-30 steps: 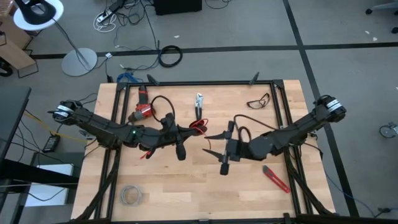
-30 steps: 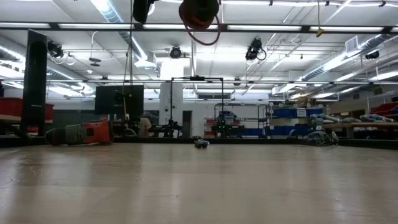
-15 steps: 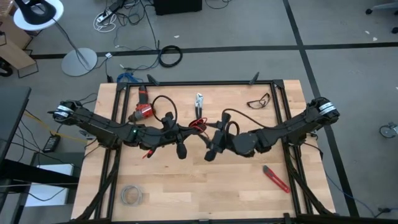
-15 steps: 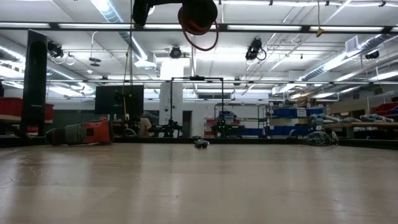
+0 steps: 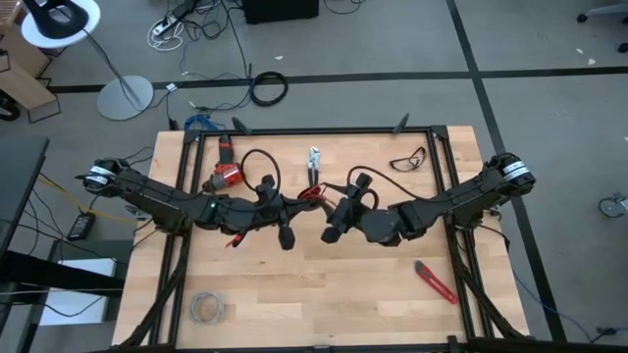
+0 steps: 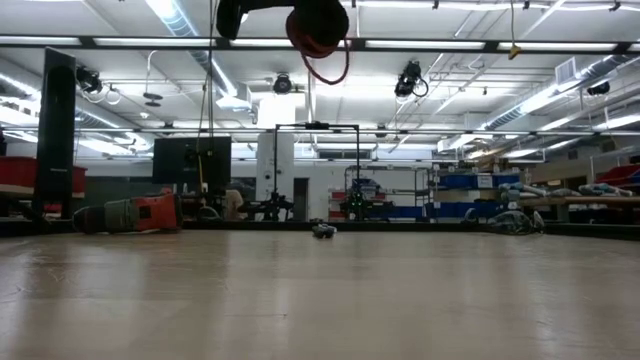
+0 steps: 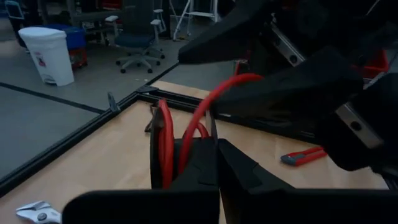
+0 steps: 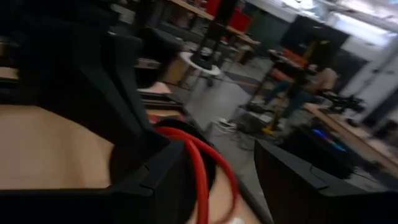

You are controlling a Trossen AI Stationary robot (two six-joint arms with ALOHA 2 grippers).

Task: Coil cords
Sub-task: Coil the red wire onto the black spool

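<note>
The cords are one thin red wire [image 5: 312, 196], gathered into loops high above the middle of the table; the low view shows it as a hanging coil [image 6: 320, 42]. My left gripper [image 5: 300, 203] reaches in from the table's left and is shut on these loops [image 7: 166, 146]. My right gripper [image 5: 330, 208] comes from the right and stands open right against the left one. Its two fingers [image 8: 163, 180] stand on either side of the red strands [image 8: 200, 163]. My left gripper pinches several strands of the red wire's loops [image 7: 186, 140] between its two fingers. The fingers lie about level and come from the table's left. The loops arch up past the fingertips and hang clear of the table. My right gripper: I cannot tell whether its fingers touch the strands.
On the table lie a red power tool [image 5: 224, 175], pliers [image 5: 314, 163], safety glasses [image 5: 408, 158], a red knife [image 5: 435, 281] and a grey wire coil [image 5: 207, 308]. The near half of the tabletop [image 5: 314, 294] is bare wood but for the knife and the wire coil.
My right gripper has moved toward the table's far side and slightly down, up to the left gripper and the red loops, turning about as it went. It has stayed open. The left gripper has kept its hold in place.
</note>
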